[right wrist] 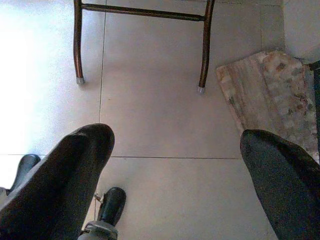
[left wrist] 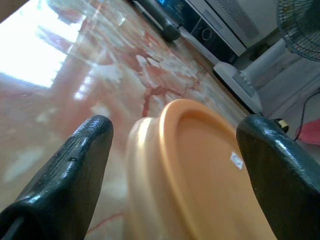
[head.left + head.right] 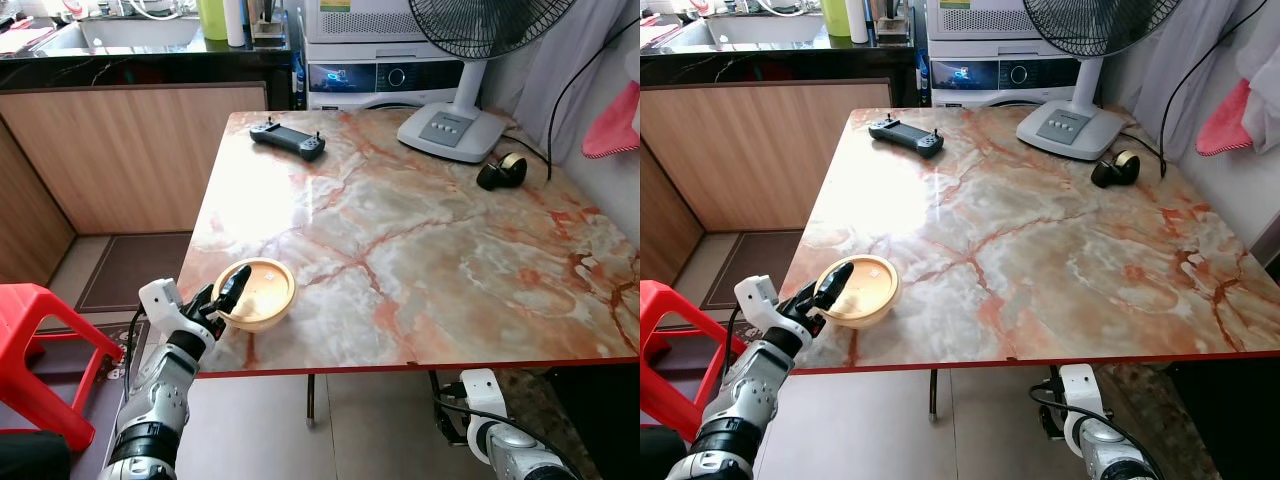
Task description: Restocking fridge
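A round tan container with an orange lid (image 3: 258, 292) sits near the front left corner of the marble table (image 3: 420, 250). My left gripper (image 3: 222, 296) is at the container's left side, open, its two black fingers (image 2: 65, 175) spread on either side of the lid (image 2: 200, 170) without closing on it. My right arm (image 3: 500, 435) hangs below the table's front edge. In the right wrist view its gripper (image 1: 175, 175) is open over the tiled floor, holding nothing.
A black game controller (image 3: 287, 138) lies at the table's far left. A white fan base (image 3: 450, 128) and a black-and-gold object (image 3: 502, 171) stand at the far right. A red stool (image 3: 40, 345) is on the floor at left. A wooden counter (image 3: 140, 150) lies behind.
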Motion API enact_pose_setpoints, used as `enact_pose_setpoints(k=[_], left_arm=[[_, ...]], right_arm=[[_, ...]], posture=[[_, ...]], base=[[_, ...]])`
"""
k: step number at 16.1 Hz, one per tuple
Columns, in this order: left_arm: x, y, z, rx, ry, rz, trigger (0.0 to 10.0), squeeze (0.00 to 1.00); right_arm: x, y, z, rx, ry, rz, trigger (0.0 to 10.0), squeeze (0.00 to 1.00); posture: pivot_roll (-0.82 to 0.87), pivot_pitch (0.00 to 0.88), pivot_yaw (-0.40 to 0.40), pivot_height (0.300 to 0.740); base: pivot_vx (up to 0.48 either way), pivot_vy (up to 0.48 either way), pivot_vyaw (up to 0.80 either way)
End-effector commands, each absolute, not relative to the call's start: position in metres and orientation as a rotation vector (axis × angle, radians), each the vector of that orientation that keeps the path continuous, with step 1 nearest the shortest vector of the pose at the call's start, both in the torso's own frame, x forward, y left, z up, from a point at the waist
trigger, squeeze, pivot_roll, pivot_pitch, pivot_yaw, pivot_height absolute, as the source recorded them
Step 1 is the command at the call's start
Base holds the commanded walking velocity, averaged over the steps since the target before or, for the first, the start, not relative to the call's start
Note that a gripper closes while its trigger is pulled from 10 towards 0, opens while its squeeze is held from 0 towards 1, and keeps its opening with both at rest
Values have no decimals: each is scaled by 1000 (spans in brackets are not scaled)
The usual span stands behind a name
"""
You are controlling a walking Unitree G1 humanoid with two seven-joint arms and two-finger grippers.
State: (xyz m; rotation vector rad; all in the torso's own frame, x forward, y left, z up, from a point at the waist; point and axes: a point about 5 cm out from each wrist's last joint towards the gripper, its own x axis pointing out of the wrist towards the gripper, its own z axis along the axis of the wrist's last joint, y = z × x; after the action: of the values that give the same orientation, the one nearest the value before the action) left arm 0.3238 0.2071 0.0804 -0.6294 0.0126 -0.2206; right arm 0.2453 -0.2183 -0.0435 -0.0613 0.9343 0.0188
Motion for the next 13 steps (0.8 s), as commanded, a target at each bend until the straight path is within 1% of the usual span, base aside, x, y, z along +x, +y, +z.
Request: enact_pose_setpoints(k=[1, 6, 12, 13], left_arm=[[327, 204, 80, -653, 23, -235, 10000, 0], [332, 200, 82, -660, 29, -252, 10000, 0], [329, 201, 73, -677, 57, -229, 10000, 0], [329, 202, 72, -679, 58, -225, 9412, 0]], right_arm=[[248, -220, -41, -64, 930, 18, 10000, 0], [248, -221, -41, -65, 931, 17, 10000, 0], [248, -221, -41, -65, 929, 18, 10000, 0], [248, -221, -41, -64, 929, 17, 10000, 0]], posture=[[119, 0, -49, 740], [110, 0, -50, 740], [104, 0, -51, 740], [103, 0, -52, 740]], base=[[0, 0, 0], [0, 0, 0], [0, 0, 0], [0, 0, 0]])
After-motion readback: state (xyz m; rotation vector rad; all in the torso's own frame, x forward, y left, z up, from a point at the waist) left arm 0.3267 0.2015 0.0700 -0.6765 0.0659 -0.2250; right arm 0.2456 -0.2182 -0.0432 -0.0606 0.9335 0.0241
